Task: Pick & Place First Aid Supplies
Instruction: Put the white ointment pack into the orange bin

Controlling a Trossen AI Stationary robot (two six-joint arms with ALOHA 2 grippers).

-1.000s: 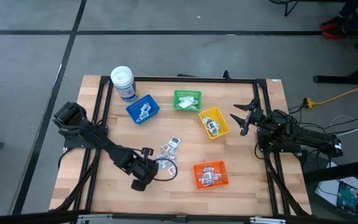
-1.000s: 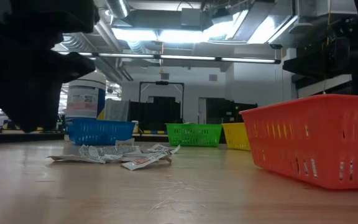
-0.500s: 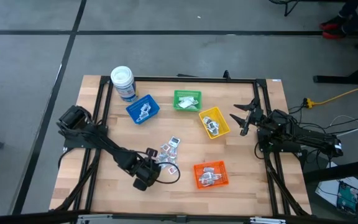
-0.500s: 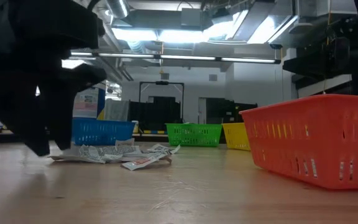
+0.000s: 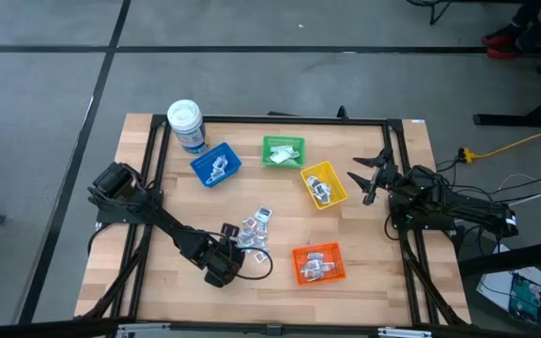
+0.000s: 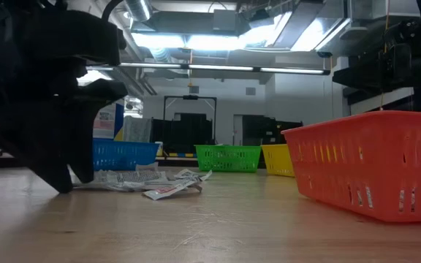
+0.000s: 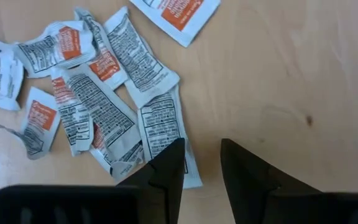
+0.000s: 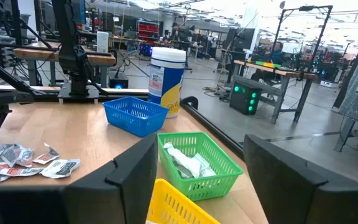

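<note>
Left gripper (image 7: 201, 163) is down at the loose packets (image 7: 98, 93) mid-table, jaws apart, nothing held. All 4 bins (image 5: 318, 264) hold some already; roughly 10 left. Right gripper (image 5: 369, 177) waits open.

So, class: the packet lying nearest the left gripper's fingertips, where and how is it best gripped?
Probably by its free long edge, coming straight down. The packet lies flat on the table, its other edge under the heap, and the left gripper, fingers apart, already straddles that edge.
</note>
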